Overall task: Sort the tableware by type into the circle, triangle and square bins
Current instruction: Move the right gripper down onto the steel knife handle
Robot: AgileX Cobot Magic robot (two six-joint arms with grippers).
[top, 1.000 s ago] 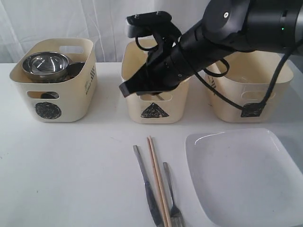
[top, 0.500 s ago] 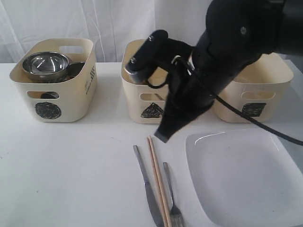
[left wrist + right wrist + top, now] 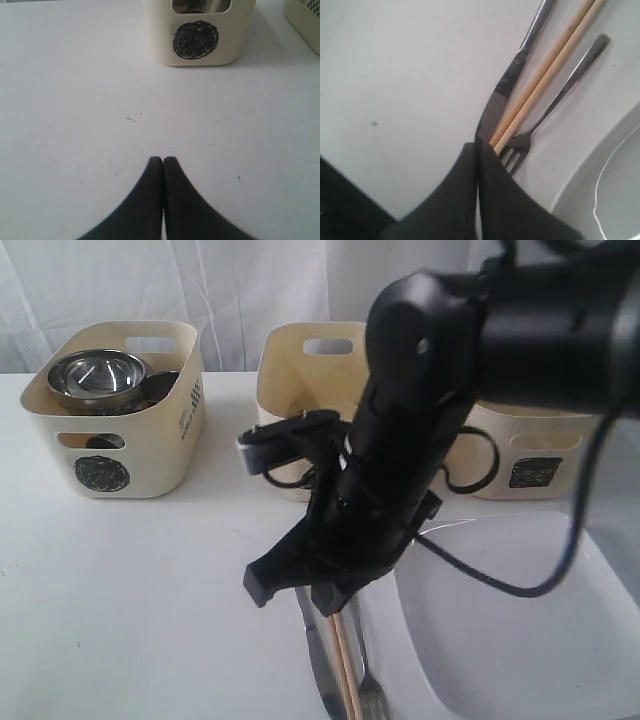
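Fingers pressed together and empty, the right gripper [image 3: 478,149] hangs over the knife [image 3: 507,82], chopsticks [image 3: 547,70] and fork [image 3: 566,88] at the exterior view's lower centre, apparently lining up a pick; the left gripper [image 3: 163,161] is likewise closed.

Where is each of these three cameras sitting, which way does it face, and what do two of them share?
Exterior view: raised, looking across the table toward the circle bin, triangle bin and square bin before a curtain; the right arm fills the middle.
Left wrist view: low over the table, facing the circle bin; the left gripper, fingers shut, shows.
Right wrist view: close above the knife, chopsticks, fork and white plate; the right gripper, fingers shut, shows.
Shared: exterior and right wrist show the knife, chopsticks and fork.
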